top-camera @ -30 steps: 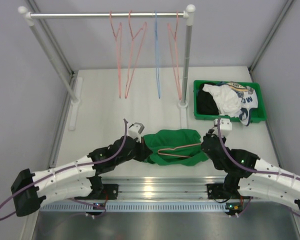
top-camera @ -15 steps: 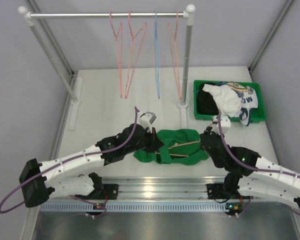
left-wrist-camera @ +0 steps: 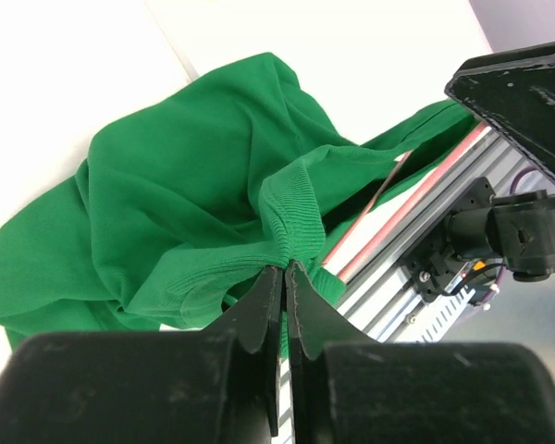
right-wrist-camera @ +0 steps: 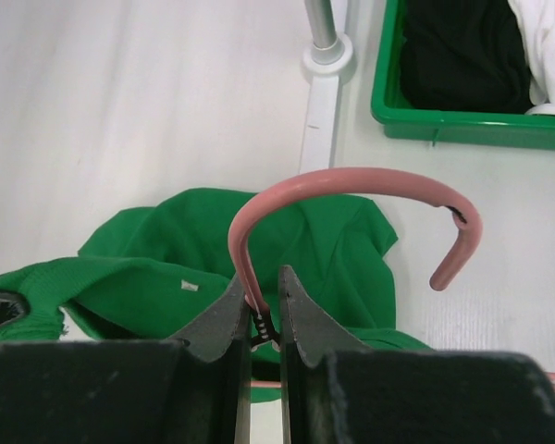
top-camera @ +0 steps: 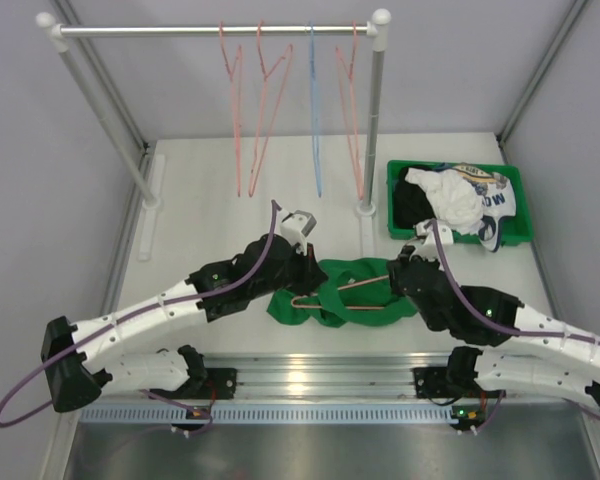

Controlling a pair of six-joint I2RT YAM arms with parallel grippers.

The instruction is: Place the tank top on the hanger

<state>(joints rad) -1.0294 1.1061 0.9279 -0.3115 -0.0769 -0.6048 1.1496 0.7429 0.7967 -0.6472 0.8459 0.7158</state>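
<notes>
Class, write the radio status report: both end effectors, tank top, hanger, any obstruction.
Left end effector shut on tank top's ribbed edge. Right end effector shut on hanger neck. Top bunched, hanger across it. No obstruction seen.

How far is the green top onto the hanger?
Done: right gripper clamps the thin salmon-pink wire hanger, left gripper pinches the bright green fabric tank top. In hand: working them together. Left: top lies bunched on the table, over only one of the hanger's shoulders.

A robotics lab test cell: grey partition walls (top-camera: 30,150) enclose a white table (top-camera: 200,215), with an aluminium mounting rail (top-camera: 320,378) and a garment rack (top-camera: 160,31).
</notes>
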